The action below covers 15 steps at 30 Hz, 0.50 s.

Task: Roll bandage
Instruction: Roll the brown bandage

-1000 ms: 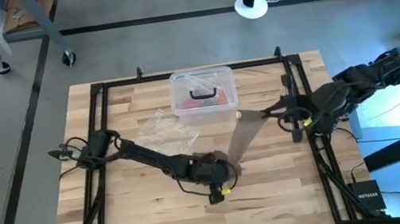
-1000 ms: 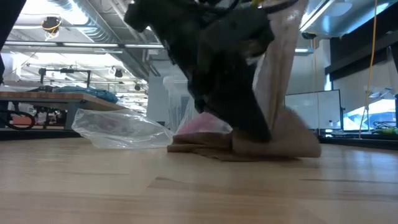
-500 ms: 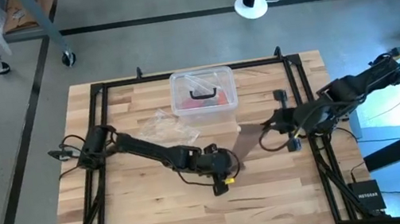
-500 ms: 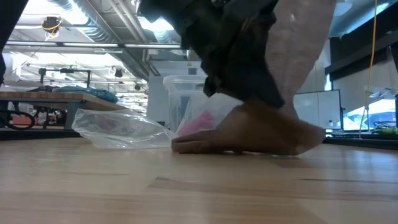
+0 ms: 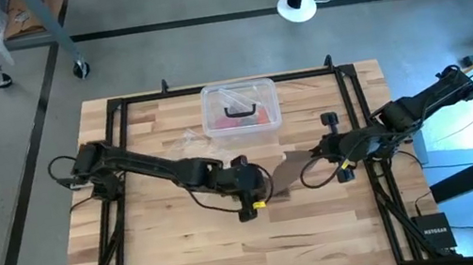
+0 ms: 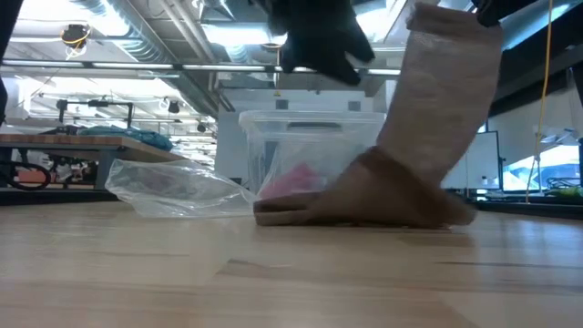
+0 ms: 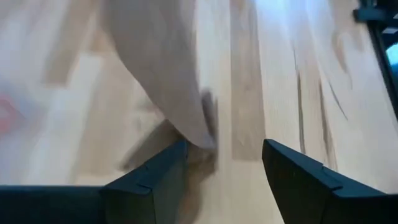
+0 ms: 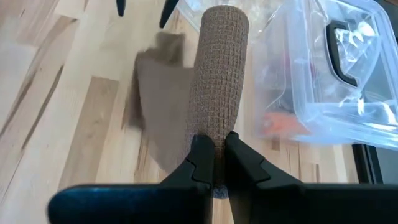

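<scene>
R gripper (image 8: pixel 214 155) is pinching the dull brown, waffle-textured elastic bandage strip (image 8: pixel 214 81) by one end, fingers clamped on fabric. Strip is sloping down to a folded heap mid-table on pale wood-plank tabletop (image 5: pixel 171 257). L gripper (image 7: pixel 224 168) is hovering well above the heap w/ jaws spread, gripping nothing. Clear rectangular plastic box w/ black handle (image 5: pixel 240 108) is sitting near, behind.

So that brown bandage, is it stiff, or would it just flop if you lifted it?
Probably floppy: the bandage sags from the right gripper down to a soft heap on the table. Likely light, since a narrow pinch holds it up. Its woven texture suggests it grips rather than slips.
</scene>
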### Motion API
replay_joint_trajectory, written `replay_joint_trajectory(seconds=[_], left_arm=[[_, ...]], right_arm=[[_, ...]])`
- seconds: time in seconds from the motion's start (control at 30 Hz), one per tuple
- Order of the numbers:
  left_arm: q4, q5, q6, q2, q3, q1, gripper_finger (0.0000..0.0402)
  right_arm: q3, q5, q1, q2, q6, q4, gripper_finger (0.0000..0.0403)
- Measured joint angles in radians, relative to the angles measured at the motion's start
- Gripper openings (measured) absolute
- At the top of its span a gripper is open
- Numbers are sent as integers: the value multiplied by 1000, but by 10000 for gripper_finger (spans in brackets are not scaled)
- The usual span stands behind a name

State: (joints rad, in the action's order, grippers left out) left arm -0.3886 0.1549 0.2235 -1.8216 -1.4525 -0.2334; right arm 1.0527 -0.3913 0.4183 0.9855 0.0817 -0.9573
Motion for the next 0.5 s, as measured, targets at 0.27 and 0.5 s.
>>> replay_joint_trajectory(seconds=[0.27, 0.5], left_arm=[[68, 170, -149, 77, 1, 8, 189], [264, 206, -280, 80, 0, 7, 177]], right_arm=[[0, 34, 0, 9, -7, 45, 22], [-1, 210, 18, 31, 9, 121, 23]])
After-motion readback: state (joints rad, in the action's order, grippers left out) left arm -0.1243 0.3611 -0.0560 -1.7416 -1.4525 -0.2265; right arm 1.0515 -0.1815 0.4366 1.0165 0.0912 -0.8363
